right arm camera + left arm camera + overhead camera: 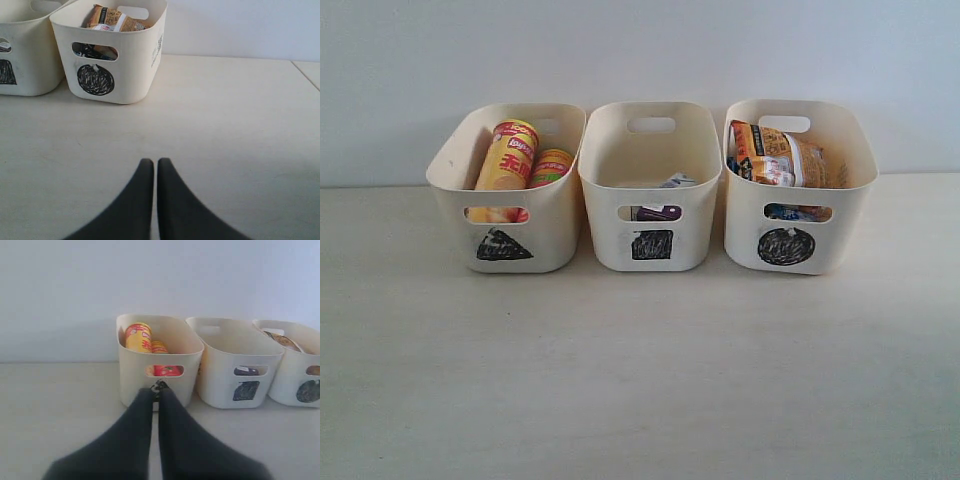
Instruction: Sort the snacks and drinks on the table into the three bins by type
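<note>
Three cream bins stand in a row at the back of the table (640, 380). The triangle bin (506, 190) holds the yellow tube with the red band (508, 155) and the pink tube (551, 166). Inside the square bin (651, 185) lie the dark purple carton (656, 212) and the white and blue carton (678, 180). The circle bin (800, 190) contains the orange-tan bag (782, 155) and the blue-white-black bag (788, 212). My left gripper (155, 391) is shut and empty, in front of the triangle bin (159, 357). Over bare table, my right gripper (151, 162) is also shut and empty.
A pale wall rises right behind the bins. In the right wrist view the table's edge or seam (306, 75) runs at the far side. Neither arm shows in the exterior view.
</note>
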